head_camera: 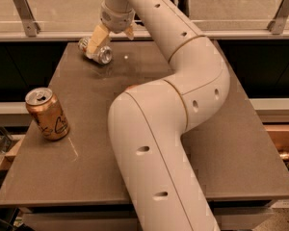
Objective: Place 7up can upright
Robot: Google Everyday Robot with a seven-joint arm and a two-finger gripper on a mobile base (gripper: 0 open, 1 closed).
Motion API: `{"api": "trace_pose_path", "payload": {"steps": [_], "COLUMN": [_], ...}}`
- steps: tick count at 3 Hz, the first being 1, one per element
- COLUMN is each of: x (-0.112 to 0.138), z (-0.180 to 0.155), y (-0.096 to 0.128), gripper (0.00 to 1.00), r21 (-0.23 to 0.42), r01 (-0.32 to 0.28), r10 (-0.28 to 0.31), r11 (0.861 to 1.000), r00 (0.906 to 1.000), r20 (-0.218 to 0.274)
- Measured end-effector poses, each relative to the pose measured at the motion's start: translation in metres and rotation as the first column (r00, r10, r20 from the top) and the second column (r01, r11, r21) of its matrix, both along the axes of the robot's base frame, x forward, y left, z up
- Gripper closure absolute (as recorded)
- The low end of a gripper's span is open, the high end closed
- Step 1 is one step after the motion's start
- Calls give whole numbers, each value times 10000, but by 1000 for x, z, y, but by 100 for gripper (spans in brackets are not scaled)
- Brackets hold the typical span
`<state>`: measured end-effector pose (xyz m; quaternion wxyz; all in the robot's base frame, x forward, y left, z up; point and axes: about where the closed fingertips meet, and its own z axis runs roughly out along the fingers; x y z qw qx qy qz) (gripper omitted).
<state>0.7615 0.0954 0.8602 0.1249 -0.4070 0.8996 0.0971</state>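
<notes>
Fig.: one-arm robot at a work table, seen from above and behind the arm. The table (86, 172), a dark brown flat top, fills most of the view. The arm (168, 105), cream-white w/ thick rounded segments, rises from the near edge at bottom centre, bends at an elbow on the right and reaches back to the far-left part of the top. The gripper (111, 43) hangs at that far end, pointing down. Its two tan fingers (98, 37) stand apart w/ a clear gap between them, nothing clamped. The 7up can (103, 55) lies on its side near the far-left corner of the table, approx. diagonal to the edges, w/ one shiny silver end facing the camera and to the right. One finger, the one on the left of the picture, crosses in front of the can's body; whether it touches the can cannot be told. The other finger is off to the right, apart from the can. A bronze-orange can (47, 113) stands upright near the left edge, well apart from the 7up can and the gripper. Behind the table runs a pale ledge w/ metal brackets (24, 12).
</notes>
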Motion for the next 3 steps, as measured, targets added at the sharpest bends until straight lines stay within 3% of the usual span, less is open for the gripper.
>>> {"api": "trace_pose_path", "payload": {"steps": [3], "x": [3], "z": [1], "y": [32], "gripper": [0], "r21": [-954], "r01": [-291], "r10": [315], "r11": [9950], "r00": [9992], "r20": [232]}}
